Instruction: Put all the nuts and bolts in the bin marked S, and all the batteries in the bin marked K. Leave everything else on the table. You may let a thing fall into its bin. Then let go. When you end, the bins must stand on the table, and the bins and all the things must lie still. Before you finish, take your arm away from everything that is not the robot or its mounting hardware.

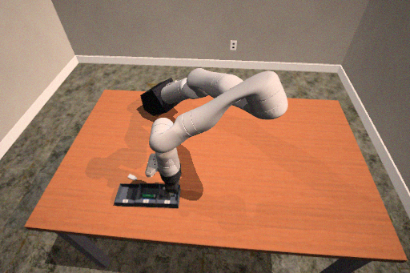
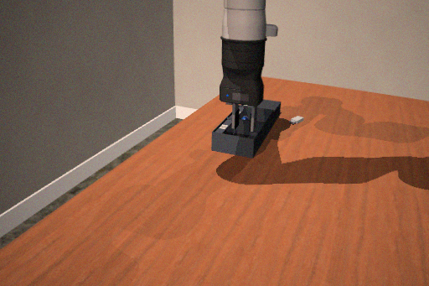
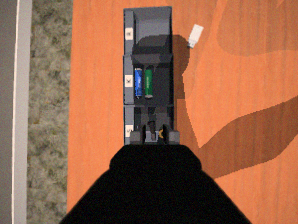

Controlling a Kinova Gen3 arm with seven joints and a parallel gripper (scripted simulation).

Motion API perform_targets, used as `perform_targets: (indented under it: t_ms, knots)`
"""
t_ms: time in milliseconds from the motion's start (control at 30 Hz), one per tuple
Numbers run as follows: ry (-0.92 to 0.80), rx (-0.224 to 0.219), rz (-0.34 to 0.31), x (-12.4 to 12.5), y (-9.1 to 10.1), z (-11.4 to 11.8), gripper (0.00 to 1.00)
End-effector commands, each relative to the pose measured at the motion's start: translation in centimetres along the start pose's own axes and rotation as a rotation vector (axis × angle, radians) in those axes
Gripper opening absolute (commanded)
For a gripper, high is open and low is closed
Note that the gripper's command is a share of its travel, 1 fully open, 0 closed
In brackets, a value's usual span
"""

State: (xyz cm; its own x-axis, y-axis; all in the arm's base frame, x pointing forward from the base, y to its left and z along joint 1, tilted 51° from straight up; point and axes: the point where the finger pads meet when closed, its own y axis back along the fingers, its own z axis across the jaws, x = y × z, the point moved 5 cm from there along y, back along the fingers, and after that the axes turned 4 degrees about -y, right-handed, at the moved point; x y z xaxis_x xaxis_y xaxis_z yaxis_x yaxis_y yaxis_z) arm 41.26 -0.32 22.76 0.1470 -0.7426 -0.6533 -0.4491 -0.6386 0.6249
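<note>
My gripper point(image 1: 172, 194) point(image 2: 244, 131) point(image 3: 154, 131) is open, its fingers reaching down into the bin marked S point(image 2: 226, 143) point(image 3: 129, 116). A brass-coloured nut point(image 3: 161, 133) lies low between the fingers, beside the right one in the wrist view. A dark, bolt-like thing point(image 3: 152, 128) and a grey piece lie there too, partly hidden by the gripper. The bin marked K point(image 1: 146, 201) point(image 3: 163, 92) is the middle one. It holds a blue battery point(image 3: 138, 82) and a green battery point(image 1: 149, 195) point(image 3: 148, 83), side by side.
The third bin point(image 1: 125, 201) point(image 3: 152, 25) is at the far end of the joined row and looks empty. A white stick-like thing point(image 1: 132, 177) point(image 2: 297, 120) point(image 3: 196, 34), like a USB stick, lies on the table just outside the row.
</note>
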Motion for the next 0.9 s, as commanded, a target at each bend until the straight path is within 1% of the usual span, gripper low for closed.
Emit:
perform_targets:
  t_ms: [0, 467, 667, 700, 867]
  knots:
    - [0.001, 0.006, 0.001, 0.0, 0.4, -0.2, 0.64]
    - [0.001, 0.006, 0.001, 0.0, 2.3, -0.1, 0.64]
    - [0.001, 0.006, 0.001, 0.0, 2.3, -0.2, 0.64]
    - [0.001, 0.006, 0.001, 0.0, 2.7, -0.2, 1.00]
    - [0.001, 0.006, 0.001, 0.0, 4.7, -0.2, 1.00]
